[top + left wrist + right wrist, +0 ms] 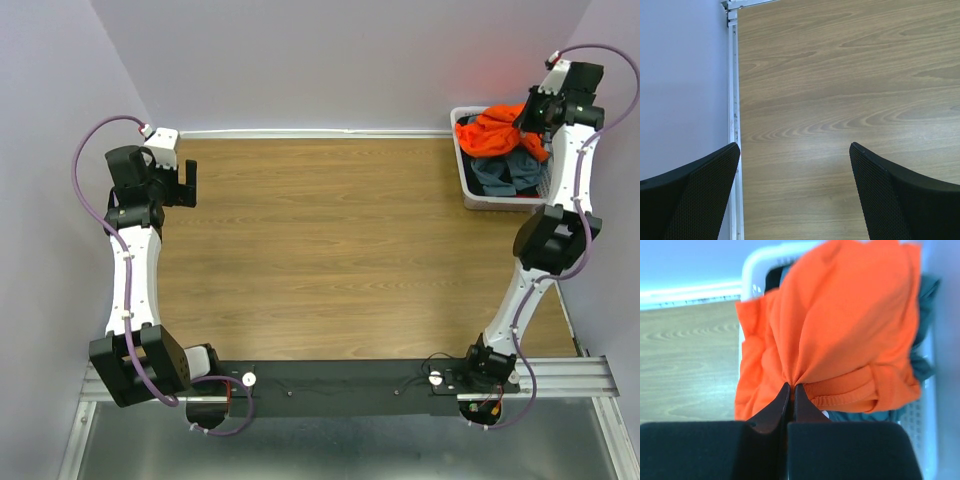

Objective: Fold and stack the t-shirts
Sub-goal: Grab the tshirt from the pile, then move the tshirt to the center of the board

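Since folding cannot start inside the basket (462,165), I list: right claw (791,386) pinched shut on a pleat of the orange t-shirt (840,330), heaped over the grey t-shirts (505,176) there, far right; left claw (794,146) spread wide, empty, over the surface (330,250) at its left side.

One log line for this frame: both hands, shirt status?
right hand: shut on orange t-shirt in white basket | left hand: open, empty, above table | blue-grey t-shirts: in basket | stack: not started

The bright orange-red cloth t-shirt (840,330) is blurring toward twelve o'clock, running past that edge and hiding most of the dark slate blue-grey cloth shirts (927,300).
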{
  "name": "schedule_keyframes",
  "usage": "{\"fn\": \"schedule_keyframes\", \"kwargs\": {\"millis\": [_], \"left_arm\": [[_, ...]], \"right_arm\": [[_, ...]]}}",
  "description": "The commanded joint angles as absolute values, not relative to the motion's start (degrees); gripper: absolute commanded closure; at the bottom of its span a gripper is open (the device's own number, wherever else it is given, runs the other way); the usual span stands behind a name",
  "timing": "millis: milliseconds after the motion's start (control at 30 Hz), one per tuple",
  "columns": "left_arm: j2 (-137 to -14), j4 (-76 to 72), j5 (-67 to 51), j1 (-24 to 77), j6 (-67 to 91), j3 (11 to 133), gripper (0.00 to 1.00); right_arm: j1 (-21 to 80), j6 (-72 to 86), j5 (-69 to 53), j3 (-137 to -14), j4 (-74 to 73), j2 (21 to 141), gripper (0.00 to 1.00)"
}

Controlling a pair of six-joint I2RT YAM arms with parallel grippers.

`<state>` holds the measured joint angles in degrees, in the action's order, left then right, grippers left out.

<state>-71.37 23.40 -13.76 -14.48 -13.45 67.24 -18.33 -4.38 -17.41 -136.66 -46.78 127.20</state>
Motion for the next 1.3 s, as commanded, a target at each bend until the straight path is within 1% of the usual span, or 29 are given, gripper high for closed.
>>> {"fn": "schedule_keyframes", "kwargs": {"millis": [0, 133, 333, 467, 733, 967, 1100, 1267], "left_arm": [[-71.1, 22.4, -14.6, -14.2, -12.8, 66.7, 0.02], [-71.1, 22.3, -14.6, -14.2, -12.6, 66.8, 0.02], [-71.1, 22.5, -16.3, -14.2, -12.0, 68.2, 0.01], [-72.0, 23.8, -17.8, -14.2, -11.8, 72.0, 0.02], [-70.9, 24.5, -21.9, -14.2, -9.8, 76.6, 0.01], [-67.3, 24.9, -24.7, -14.1, -10.5, 79.0, 0.01], [-64.9, 24.8, -26.3, -14.2, -11.0, 79.6, 0.01], [-63.7, 24.6, -26.9, -14.1, -11.2, 80.9, 0.02]], "right_arm": [[-18.4, -4.0, -15.7, -139.3, -42.6, 122.2, 0.98], [-18.4, -3.1, -17.4, -140.2, -42.1, 120.8, 1.00], [-18.4, -1.6, -27.1, -140.2, -40.4, 116.1, 1.00], [-18.3, -0.4, -32.4, -139.5, -38.2, 109.8, 1.00], [-18.0, 4.8, -43.9, -130.4, -28.2, 97.5, 0.99], [-14.9, 9.3, -49.5, -129.8, -24.5, 92.5, 0.99], [-10.4, 11.4, -51.9, -130.3, -22.5, 91.3, 0.99], [-4.8, 15.6, -51.2, -131.5, -17.9, 90.9, 0.99]]}}
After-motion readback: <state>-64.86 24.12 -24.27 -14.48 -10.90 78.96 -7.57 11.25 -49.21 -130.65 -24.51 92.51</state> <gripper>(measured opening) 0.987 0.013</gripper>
